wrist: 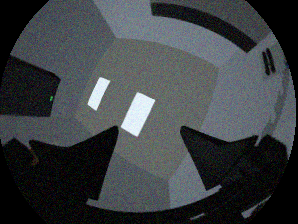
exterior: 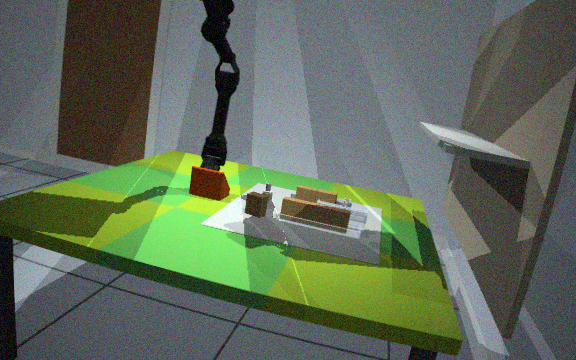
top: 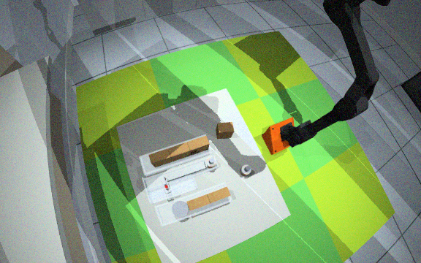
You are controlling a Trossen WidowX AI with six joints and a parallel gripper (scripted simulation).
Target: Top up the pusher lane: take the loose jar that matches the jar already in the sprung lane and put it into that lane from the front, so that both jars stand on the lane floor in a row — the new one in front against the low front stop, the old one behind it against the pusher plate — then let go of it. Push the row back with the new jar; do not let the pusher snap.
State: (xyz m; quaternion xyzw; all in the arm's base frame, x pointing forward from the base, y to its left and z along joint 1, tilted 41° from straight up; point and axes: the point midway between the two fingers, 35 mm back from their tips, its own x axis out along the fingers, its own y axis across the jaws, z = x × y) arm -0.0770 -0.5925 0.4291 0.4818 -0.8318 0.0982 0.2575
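Note:
My gripper point(wrist: 150, 129) is open and empty in the wrist view, pointed up at the ceiling. Its fingers are outside the top and exterior views, far from the jars. A small pale jar with a grey top point(top: 246, 169) point(exterior: 268, 188) stands loose on the white board point(top: 258, 197), in front of the lanes. A similar small jar point(top: 210, 162) stands near the front end of the clear middle lane point(top: 152, 197). A thin dark rod runs back from behind it to an upright piece with a red spot point(top: 167, 186). The pusher plate and the low front stop are too small to make out.
A loose brown box point(top: 225, 131) point(exterior: 257, 204) stands on the board. One neighbouring lane holds a row of brown boxes point(top: 179, 150) point(exterior: 315, 212); the other holds orange-brown boxes point(top: 208, 198) and a round grey-topped thing point(top: 180, 209). The arm's orange mount point(top: 281, 136) point(exterior: 209, 183) stands beside the board.

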